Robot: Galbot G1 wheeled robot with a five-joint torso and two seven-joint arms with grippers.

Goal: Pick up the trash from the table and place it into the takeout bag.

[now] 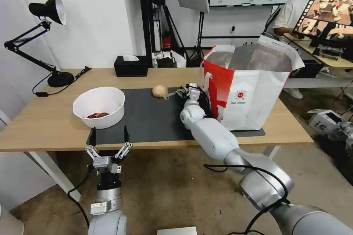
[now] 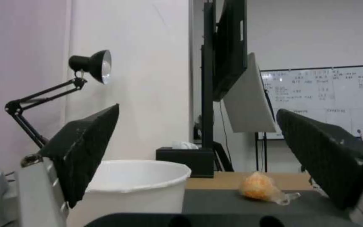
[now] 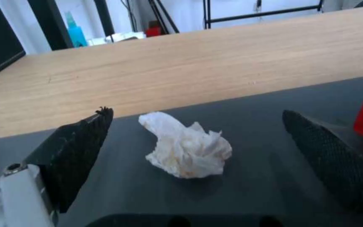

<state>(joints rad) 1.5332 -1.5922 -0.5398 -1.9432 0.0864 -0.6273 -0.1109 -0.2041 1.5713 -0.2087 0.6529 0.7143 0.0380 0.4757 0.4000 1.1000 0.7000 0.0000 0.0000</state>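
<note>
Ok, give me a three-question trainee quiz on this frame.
1. True or false: the bowl holds reddish scraps.
2. The left gripper is: A) over the bowl; B) open, by the table's near edge; C) inside the bag.
3. Fill in: on the mat, between the right gripper's open fingers, lies a crumpled white ____.
Key: 1 true; 2 B; 3 wad.

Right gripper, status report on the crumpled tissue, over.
Right gripper open, straddling crumpled white tissue wad on dark grey mat. Left gripper open at table edge beside white round plastic bowl. Nothing blocking.
</note>
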